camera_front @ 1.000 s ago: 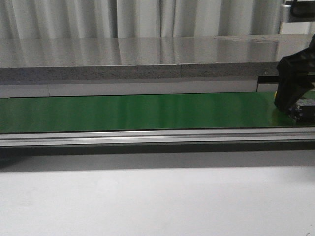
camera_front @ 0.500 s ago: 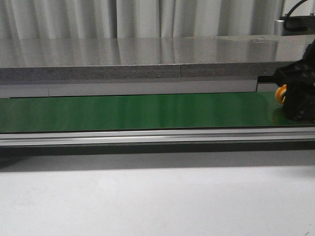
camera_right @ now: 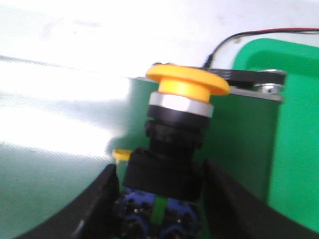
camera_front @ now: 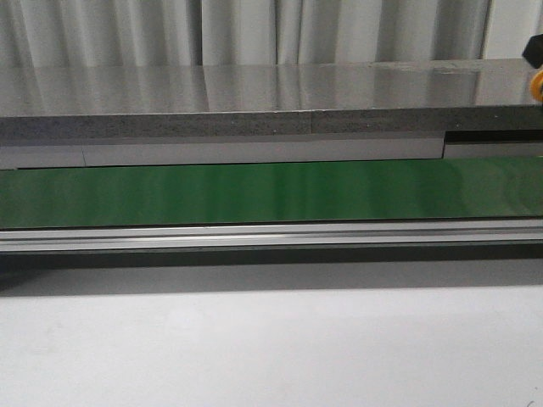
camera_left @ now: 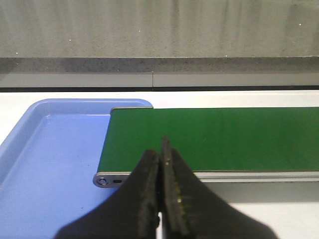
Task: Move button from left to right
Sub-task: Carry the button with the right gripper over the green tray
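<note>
The button's yellow mushroom cap and black-blue body stand between the fingers of my right gripper, which is shut on the body. It hangs above the right end of the green belt. In the front view only a sliver of the yellow cap shows at the far right edge, well above the belt. My left gripper is shut with nothing in it, over the belt's left end.
A blue tray lies under the belt's left end. A green tray lies past the right end, beside the roller bracket and a cable. A grey ledge runs behind the belt.
My right gripper has lifted the button off the belt and carried it up and to the right, almost out of the front view. The left arm's motion cannot be judged.
</note>
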Robot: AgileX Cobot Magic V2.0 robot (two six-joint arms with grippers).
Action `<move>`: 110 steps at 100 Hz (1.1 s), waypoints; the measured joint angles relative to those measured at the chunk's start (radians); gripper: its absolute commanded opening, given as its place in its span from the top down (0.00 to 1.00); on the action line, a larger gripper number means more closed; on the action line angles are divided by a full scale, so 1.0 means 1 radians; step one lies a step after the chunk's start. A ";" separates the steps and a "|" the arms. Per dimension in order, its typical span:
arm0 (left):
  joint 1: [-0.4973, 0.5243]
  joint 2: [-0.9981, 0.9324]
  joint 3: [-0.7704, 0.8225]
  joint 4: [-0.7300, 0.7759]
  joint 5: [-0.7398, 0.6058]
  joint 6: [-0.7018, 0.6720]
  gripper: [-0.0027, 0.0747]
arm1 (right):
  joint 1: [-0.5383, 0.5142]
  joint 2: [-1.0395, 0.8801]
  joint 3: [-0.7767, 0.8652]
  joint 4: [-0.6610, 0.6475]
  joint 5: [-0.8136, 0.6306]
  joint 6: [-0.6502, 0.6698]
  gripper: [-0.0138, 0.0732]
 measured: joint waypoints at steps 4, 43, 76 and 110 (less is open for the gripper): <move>0.000 0.000 0.000 0.000 0.000 0.000 0.99 | -0.029 0.000 -0.009 -0.012 0.000 0.000 0.64; 0.000 0.000 0.000 0.000 0.000 0.000 0.99 | -0.233 0.072 -0.021 -0.033 -0.070 0.000 0.64; 0.000 0.000 0.000 0.000 0.000 0.000 0.99 | -0.256 0.221 -0.029 -0.033 -0.090 0.000 0.64; 0.000 0.000 0.000 0.000 0.000 0.000 0.99 | -0.314 0.269 -0.029 -0.033 -0.086 0.000 0.64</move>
